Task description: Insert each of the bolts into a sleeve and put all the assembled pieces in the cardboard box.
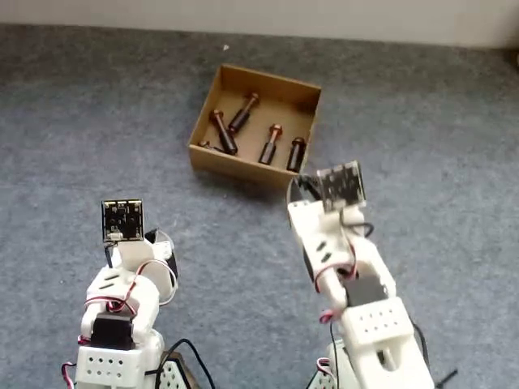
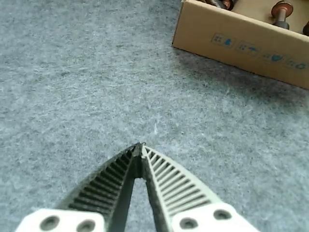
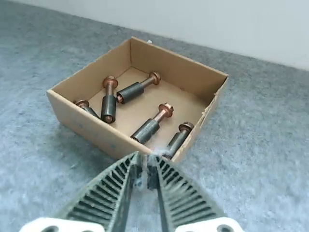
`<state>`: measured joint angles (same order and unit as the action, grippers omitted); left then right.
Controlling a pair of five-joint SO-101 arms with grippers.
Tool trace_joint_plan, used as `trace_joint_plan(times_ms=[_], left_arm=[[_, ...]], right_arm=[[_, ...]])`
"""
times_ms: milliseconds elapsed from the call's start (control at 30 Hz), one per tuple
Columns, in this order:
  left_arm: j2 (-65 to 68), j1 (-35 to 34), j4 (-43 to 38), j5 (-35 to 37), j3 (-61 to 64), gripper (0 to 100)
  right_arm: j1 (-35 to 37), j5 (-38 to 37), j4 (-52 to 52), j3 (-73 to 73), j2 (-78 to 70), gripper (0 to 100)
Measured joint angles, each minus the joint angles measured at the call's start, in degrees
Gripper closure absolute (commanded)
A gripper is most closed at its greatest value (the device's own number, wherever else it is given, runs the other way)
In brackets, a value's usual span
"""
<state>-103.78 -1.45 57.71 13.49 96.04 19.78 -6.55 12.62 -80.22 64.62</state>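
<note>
The cardboard box stands at the back middle of the grey carpet. Several assembled pieces, copper-headed bolts in dark sleeves, lie inside it; in the right wrist view the same pieces rest on the box floor and one leans in a corner. My right gripper is shut and empty, just short of the box's near wall. My left gripper is shut and empty, low over bare carpet, with the box ahead and off to one side.
Grey carpet covers the whole work surface. A pale wall runs behind the box. Both arm bases sit at the near edge, with open carpet between them and the box.
</note>
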Motion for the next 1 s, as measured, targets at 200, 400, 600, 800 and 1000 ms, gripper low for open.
trace_joint_plan(times_ms=[200,400,600,800,1000], left_arm=[[0.00,0.00,0.00,0.00,0.00,99],[0.00,0.00,0.00,0.00,0.00,99],[0.00,0.00,0.00,0.00,0.00,99],[0.00,0.00,0.00,0.00,0.00,99],[0.00,0.00,1.32,0.00,0.00,99]], right_arm=[[-0.09,0.00,0.00,-11.96,15.47,99.3],[-0.26,0.09,0.18,-15.74,29.01,99.3],[-0.18,0.09,9.85,-15.74,38.59,99.3],[-0.18,0.09,22.77,-15.74,39.38,99.3],[-0.18,0.09,40.09,-15.74,39.47,99.3]])
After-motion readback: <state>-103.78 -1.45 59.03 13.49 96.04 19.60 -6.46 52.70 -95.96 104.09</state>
